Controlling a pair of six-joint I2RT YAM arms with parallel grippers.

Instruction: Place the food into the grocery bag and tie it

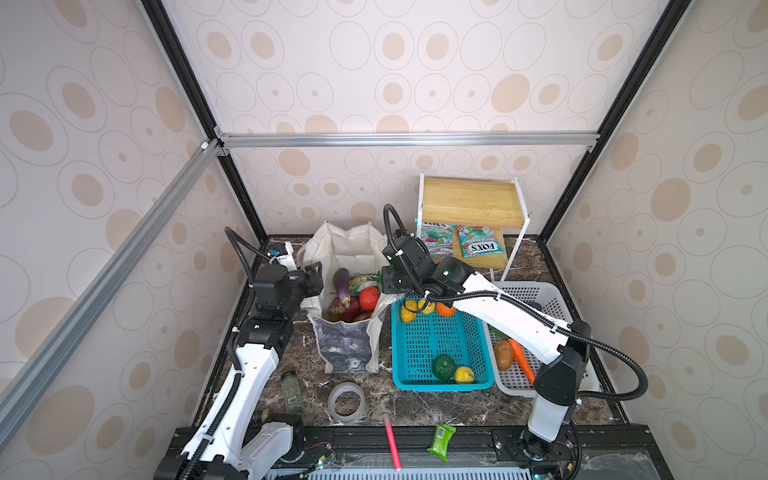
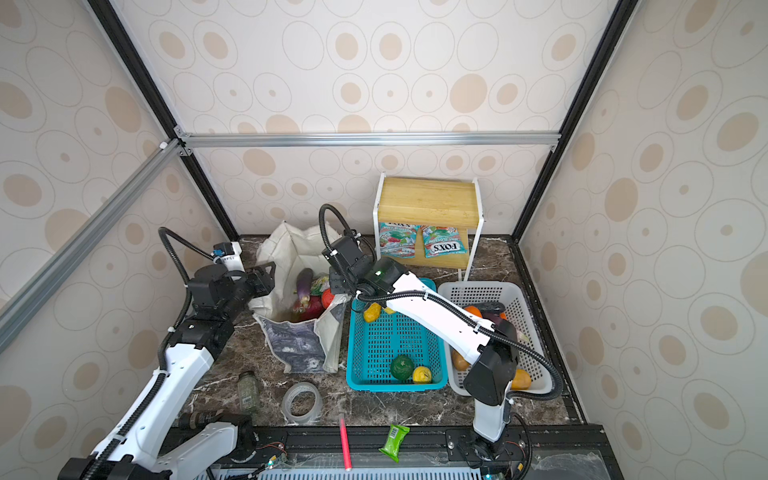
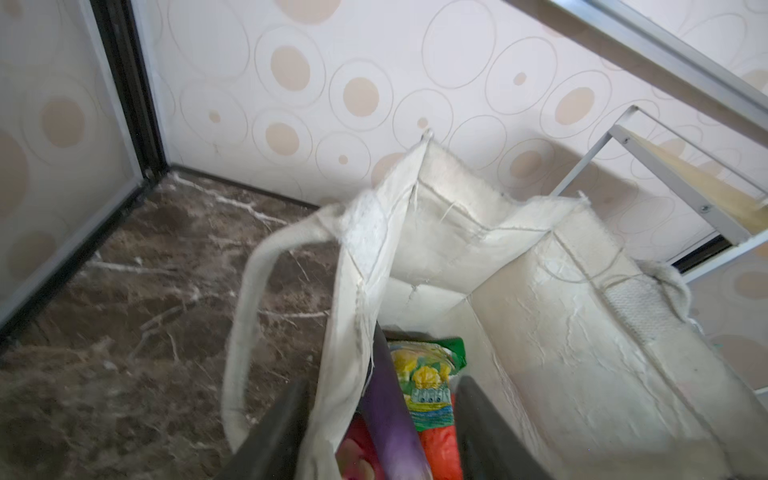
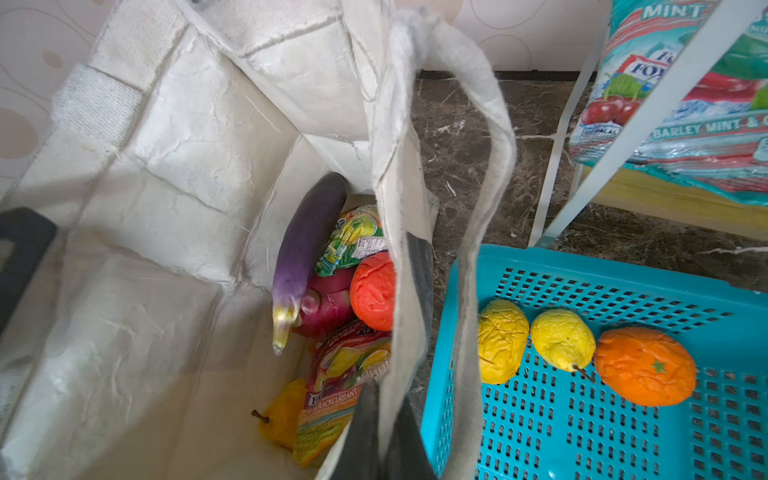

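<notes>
Both top views are taken from high over the table's [image 1: 436, 407] front edge, tilted down toward the back wall [image 1: 374, 174], the tabletop seen edge to edge. The left wrist view is held close above the grocery bag [image 3: 519, 291], aimed into its mouth and on to the table's back-left corner. And the right wrist view is set just as near at the opposite rim, the bag's inside shared between them, the teal basket [image 4: 623, 282] caught alongside.

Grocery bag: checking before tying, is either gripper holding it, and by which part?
The right gripper is shut on the top edge of the grocery bag beside the blue basket. The left gripper stands open astride the opposite edge, not gripping.
</notes>
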